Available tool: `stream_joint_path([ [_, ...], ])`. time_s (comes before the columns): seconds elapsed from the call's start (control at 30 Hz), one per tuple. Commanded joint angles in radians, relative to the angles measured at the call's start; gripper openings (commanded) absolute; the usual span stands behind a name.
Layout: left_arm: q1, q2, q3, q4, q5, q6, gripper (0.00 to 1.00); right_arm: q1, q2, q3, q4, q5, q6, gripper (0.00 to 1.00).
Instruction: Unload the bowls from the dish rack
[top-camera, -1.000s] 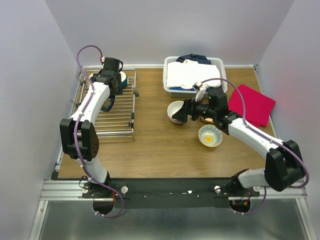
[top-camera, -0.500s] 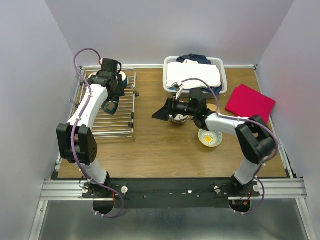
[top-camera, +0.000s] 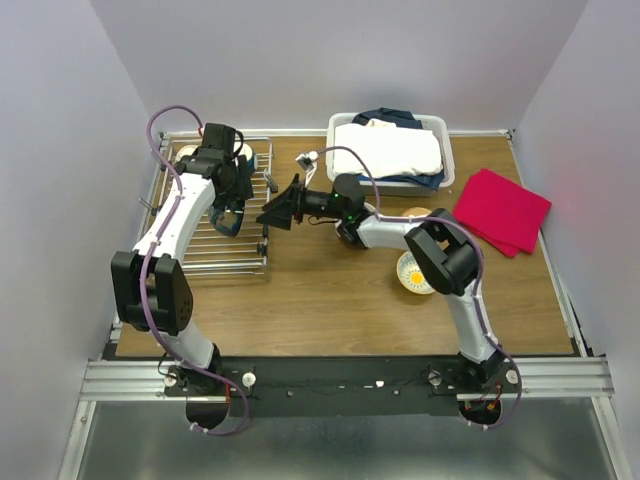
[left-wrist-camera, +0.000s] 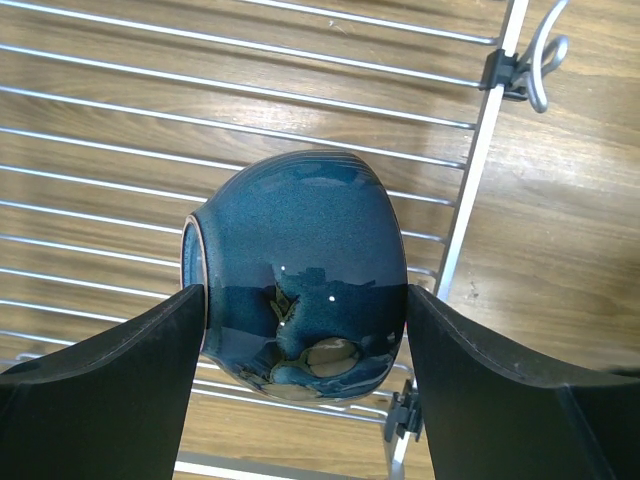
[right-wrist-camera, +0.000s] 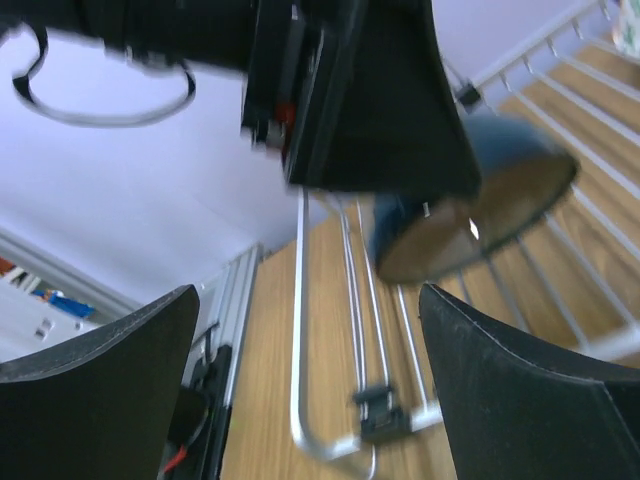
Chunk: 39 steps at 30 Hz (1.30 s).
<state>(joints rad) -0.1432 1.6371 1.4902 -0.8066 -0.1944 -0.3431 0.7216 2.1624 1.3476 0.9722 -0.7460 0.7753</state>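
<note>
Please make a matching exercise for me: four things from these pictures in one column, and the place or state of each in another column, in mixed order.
Things:
1. dark blue bowl
2. red cloth
3. white basket
4. right gripper

Places or states:
a. open and empty, near the dish rack
b. holds folded laundry
c. clamped by the left gripper
d. flat on the table, right side

Pairs: 1-c, 2-d, 3-b, 4-a.

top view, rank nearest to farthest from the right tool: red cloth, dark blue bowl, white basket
1. dark blue bowl, just left of the right tool, gripped by the left tool over the dish rack
2. white basket, behind it to the right
3. red cloth, far right
</note>
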Motion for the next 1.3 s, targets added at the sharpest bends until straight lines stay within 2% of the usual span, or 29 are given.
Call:
stream_joint_path([
  [0.0,-0.001,-0.082,0.01,0.04,0.032,-0.027,0.21,0.035,0.135,0.151,0.082,0.013,0.032,0.97],
  [0.4,-0.007,-0.115,-0.001,0.053,0.072,-0.071,0.21,0.081,0.301,0.334,0.128,-0.016,0.088,0.9],
  [0.6,-0.015,-0.144,-0.028,0.084,0.128,-0.137,0.21,0.088,0.324,0.367,0.135,-0.024,0.085,0.77],
  [0.7,-0.018,-0.157,-0.041,0.101,0.153,-0.168,0.21,0.088,0.321,0.369,0.143,-0.035,0.085,0.67],
  [0.8,-0.018,-0.168,-0.042,0.107,0.168,-0.184,0.21,0.088,0.312,0.372,0.148,-0.042,0.076,0.5],
  [0.83,-0.018,-0.171,-0.041,0.109,0.17,-0.186,0.21,0.088,0.309,0.371,0.146,-0.044,0.073,0.37],
  [0.93,-0.018,-0.183,-0.028,0.106,0.161,-0.185,0.22,0.088,0.283,0.357,0.129,-0.05,0.045,0.19],
  [0.97,-0.018,-0.19,-0.018,0.104,0.158,-0.182,0.23,0.088,0.275,0.348,0.126,-0.052,0.027,0.09],
  [1.03,-0.018,-0.198,-0.007,0.101,0.151,-0.175,0.29,0.087,0.246,0.338,0.102,-0.056,0.004,0.01],
  [1.07,-0.018,-0.207,0.004,0.099,0.145,-0.172,0.33,0.087,0.234,0.335,0.091,-0.059,-0.008,0.01],
  [1.1,-0.018,-0.212,0.011,0.095,0.141,-0.169,0.41,0.087,0.208,0.322,0.071,-0.059,-0.034,0.01],
  [1.17,-0.018,-0.23,0.036,0.087,0.116,-0.154,0.51,0.087,0.177,0.302,0.047,-0.053,-0.066,0.01],
  [1.2,-0.018,-0.238,0.044,0.078,0.105,-0.149,0.62,0.088,0.162,0.283,0.008,-0.049,-0.106,0.01],
  [1.27,-0.018,-0.264,0.065,0.073,0.073,-0.129,0.74,0.085,0.116,0.265,-0.039,-0.041,-0.149,0.01],
])
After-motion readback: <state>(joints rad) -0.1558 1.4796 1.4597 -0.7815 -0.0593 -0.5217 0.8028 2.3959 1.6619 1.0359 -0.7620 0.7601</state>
